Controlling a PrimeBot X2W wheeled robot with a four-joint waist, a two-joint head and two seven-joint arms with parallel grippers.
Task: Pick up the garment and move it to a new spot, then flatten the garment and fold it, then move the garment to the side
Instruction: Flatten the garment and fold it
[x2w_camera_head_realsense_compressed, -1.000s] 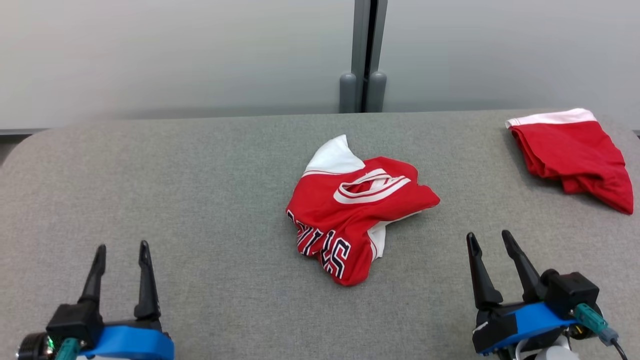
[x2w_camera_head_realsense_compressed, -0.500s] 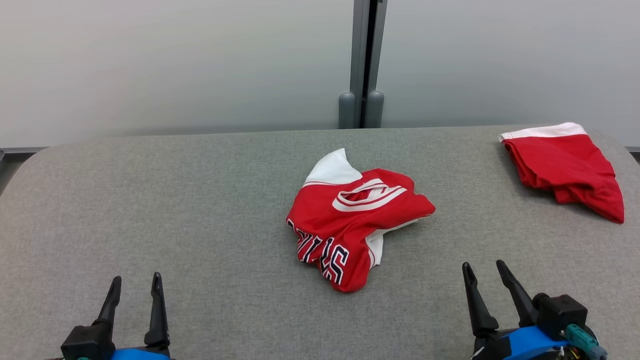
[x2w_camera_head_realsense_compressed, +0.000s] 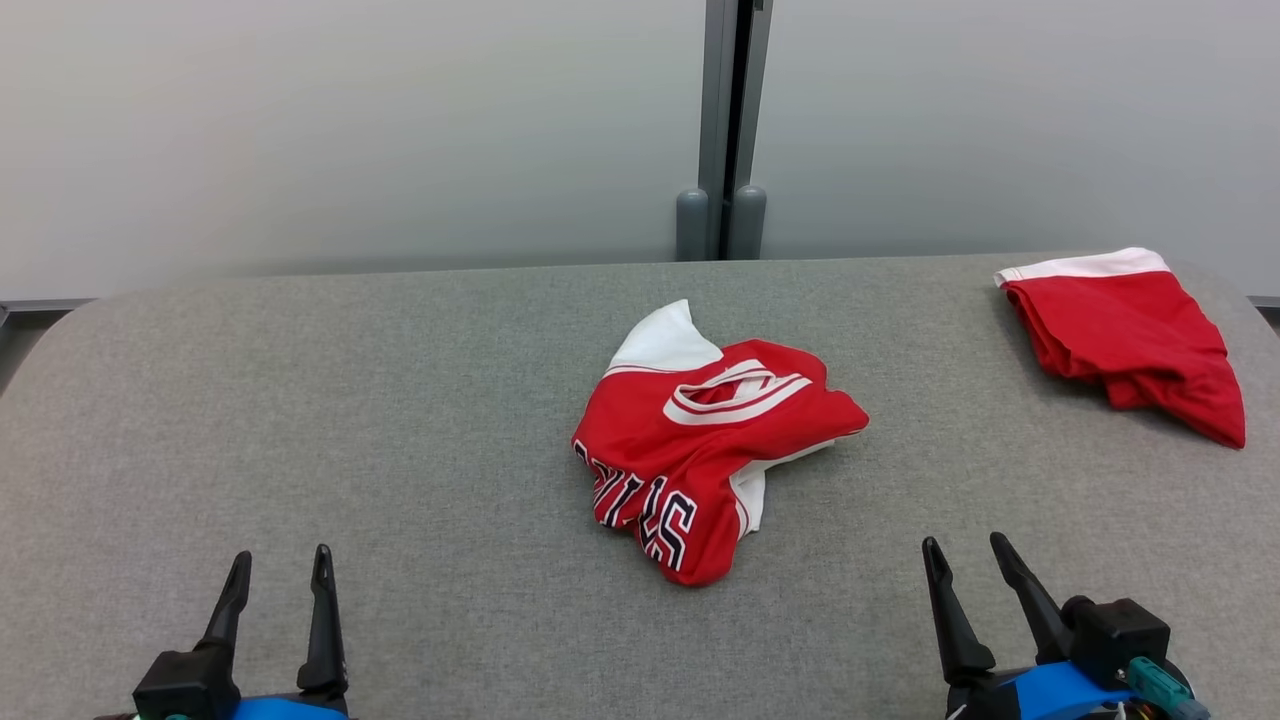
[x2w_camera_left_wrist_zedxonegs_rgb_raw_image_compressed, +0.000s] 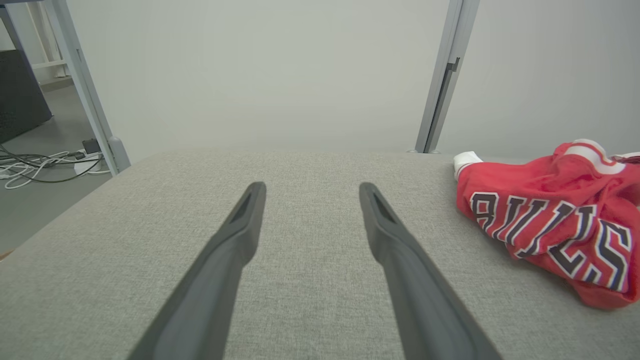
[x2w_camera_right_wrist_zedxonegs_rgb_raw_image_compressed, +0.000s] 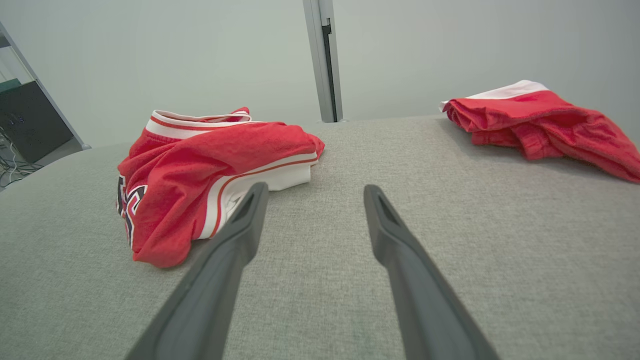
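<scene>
Camera up; red "BULLS" jersey (x2w_camera_left_wrist_zedxonegs_rgb_raw_image_compressed: 550, 225)

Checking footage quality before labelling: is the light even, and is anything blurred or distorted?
Head view: soft even light, no glare, faint shadow beside the jersey. Left wrist view: wide-angle, the frame post leans, the left hand looks slightly soft. Right wrist view: sharp jersey, soft shadow under the folded garment.

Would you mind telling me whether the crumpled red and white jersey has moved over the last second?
No. The crumpled red and white jersey keeps its place below the grey upright post; the whole view shifted instead.
</scene>
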